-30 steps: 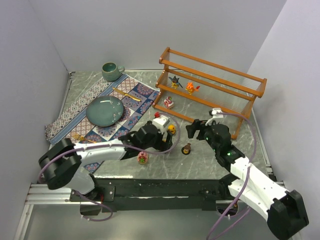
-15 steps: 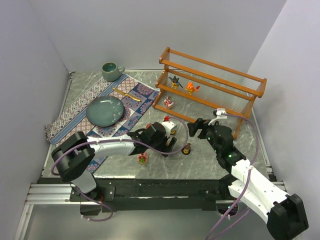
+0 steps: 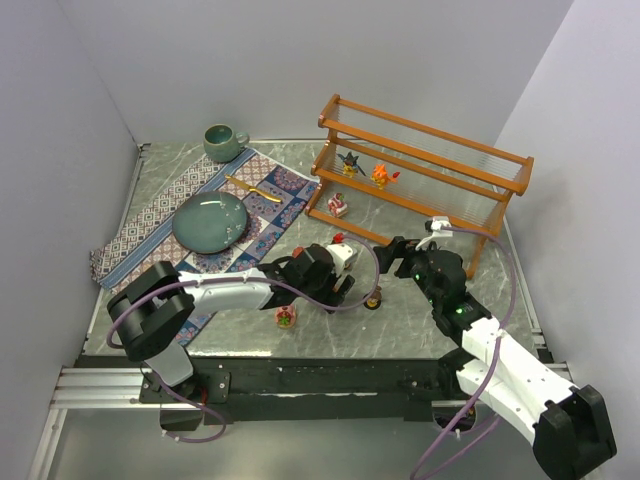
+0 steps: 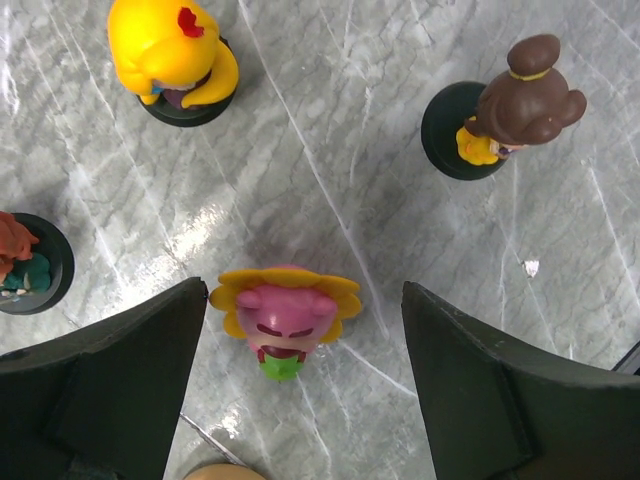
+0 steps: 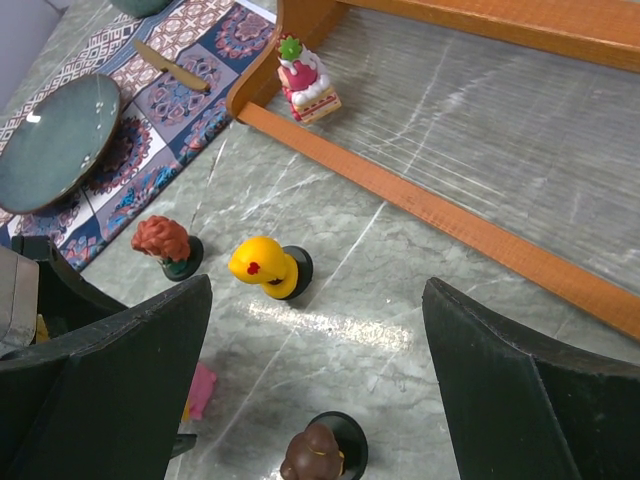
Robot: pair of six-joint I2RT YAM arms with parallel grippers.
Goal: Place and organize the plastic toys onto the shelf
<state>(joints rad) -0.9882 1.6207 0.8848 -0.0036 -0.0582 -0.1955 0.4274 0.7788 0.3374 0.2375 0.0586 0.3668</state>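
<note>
- Between the fingers of the left pincer (image 4: 303, 292), which stand apart, a pink toy (image 4: 285, 318) with a yellow petal collar stands on the marbled counter (image 4: 330, 170). Its petals come just beside the left finger, and a plain gap shows on the other side.
- Past it in the left wrist view, a yellow toy (image 4: 172, 50) on a dark round base stands at upper left and a brown-haired toy (image 4: 520, 100) on a like base at upper right. A red-haired toy (image 4: 15, 255) is cut off by the left edge.
- Over the same patch of counter the right pincer (image 5: 318, 288) hovers with its fingers wide apart and nothing between them.
- Behind these toys stands the shelf (image 5: 420, 212), with a strawberry-cake toy (image 5: 305, 85) on its lowest tier near the left end.
- On a tier above it, 2 toys stand side by side: a dark spiky toy (image 3: 349, 161) and an orange toy (image 3: 380, 175).
- 1 more small toy (image 3: 285, 317) stands near the counter's near edge, beside the left arm.
- Far left lies a patterned mat (image 3: 150, 215) bearing a teal plate (image 3: 210, 220), with a green mug (image 3: 222, 142) beyond it.
</note>
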